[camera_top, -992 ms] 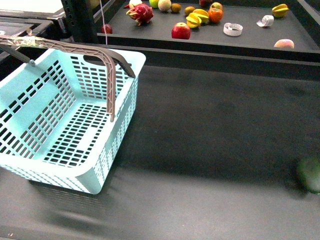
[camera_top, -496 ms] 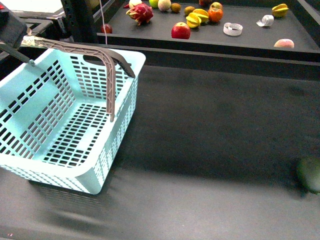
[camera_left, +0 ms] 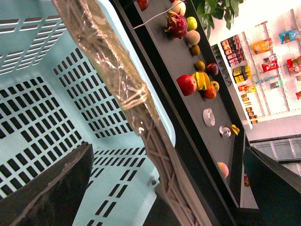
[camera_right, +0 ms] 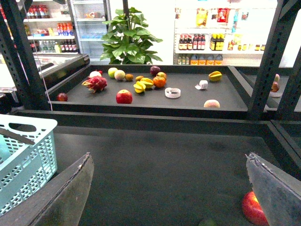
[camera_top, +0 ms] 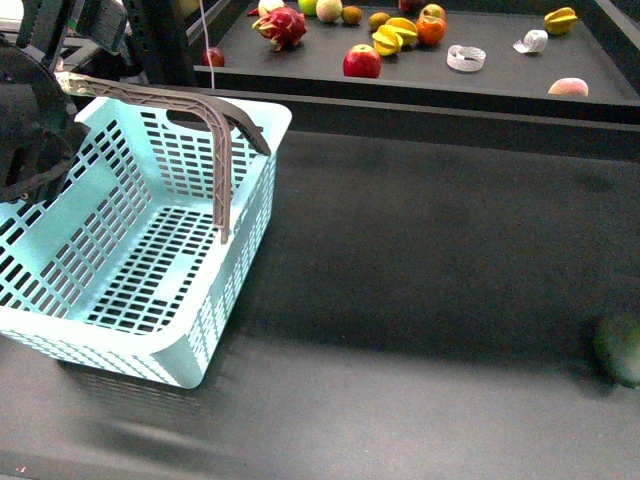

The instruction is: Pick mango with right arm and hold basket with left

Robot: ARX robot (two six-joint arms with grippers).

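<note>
Though shop-lit, dark matte table (camera_top: 420,300)

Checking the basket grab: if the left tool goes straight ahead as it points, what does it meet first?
Probably the tape-wrapped handle of the blue basket, crossing the gap of the open left tool; its distance is unclear.

Empty aqua basket (camera_top: 248,225) upright, mango (camera_top: 568,88) seemingly beyond
</note>
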